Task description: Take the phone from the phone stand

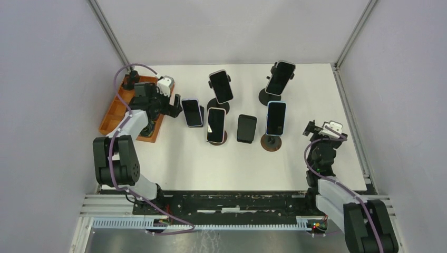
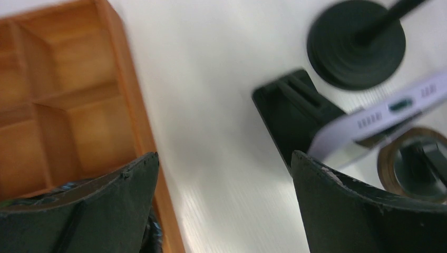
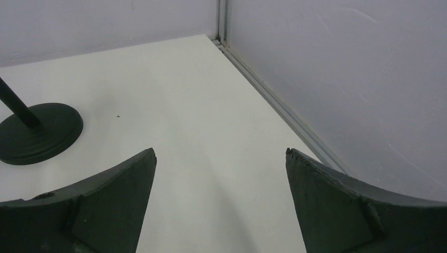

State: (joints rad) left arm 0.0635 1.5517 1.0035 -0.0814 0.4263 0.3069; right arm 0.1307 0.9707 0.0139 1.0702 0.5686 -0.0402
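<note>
Several phones stand on stands across the white table. Nearest my left gripper is a lavender-cased phone leaning on a black folding stand. In the left wrist view that phone's bottom edge and its stand lie just right of my open left gripper, which holds nothing. Other phones sit on a black round stand, at the back right, and on brown-based stands. My right gripper is open and empty, to the right of them.
An orange compartment tray lies under and left of the left arm. A dark phone sits between the two front stands. Black round bases show in the wrist views. The enclosure wall runs close on the right.
</note>
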